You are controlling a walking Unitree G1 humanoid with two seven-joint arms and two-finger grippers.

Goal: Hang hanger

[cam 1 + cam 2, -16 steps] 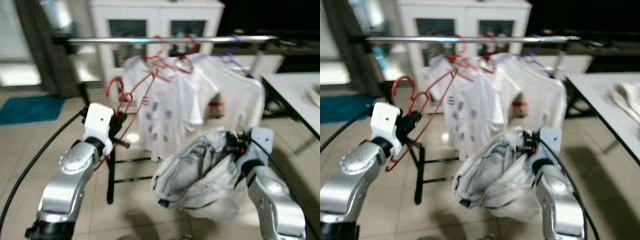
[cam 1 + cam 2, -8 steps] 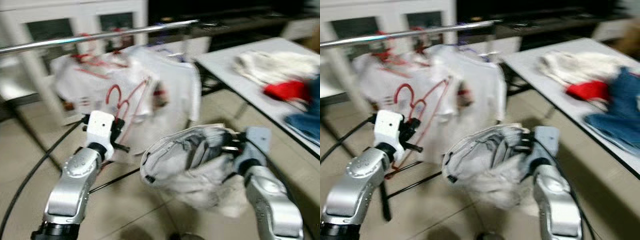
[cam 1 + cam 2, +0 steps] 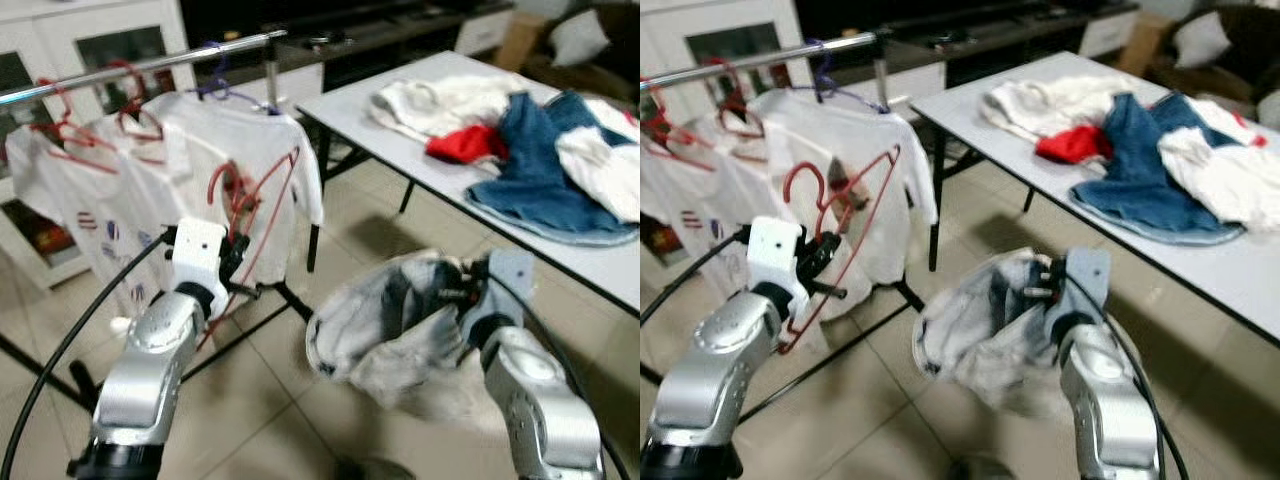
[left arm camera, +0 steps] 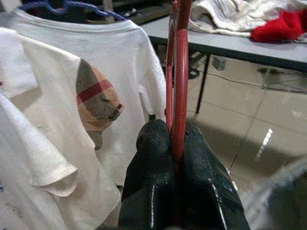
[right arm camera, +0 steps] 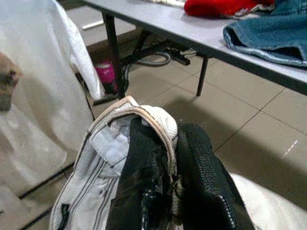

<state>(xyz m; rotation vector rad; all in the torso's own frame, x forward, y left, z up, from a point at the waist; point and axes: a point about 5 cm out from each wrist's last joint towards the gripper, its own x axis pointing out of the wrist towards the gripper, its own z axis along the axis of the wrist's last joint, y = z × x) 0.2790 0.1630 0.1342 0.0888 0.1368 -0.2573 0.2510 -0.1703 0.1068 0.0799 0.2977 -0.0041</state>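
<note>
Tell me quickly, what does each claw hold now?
Left claw: closed on the red hanger.
Right claw: closed on the light grey garment.

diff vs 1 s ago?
The camera swung right: the rack slid left in view and the table with its clothes came in. That is the robot turning, not the things moving. Unchanged: left pincer shut on the red hanger, right pincer shut on the grey garment.
</note>
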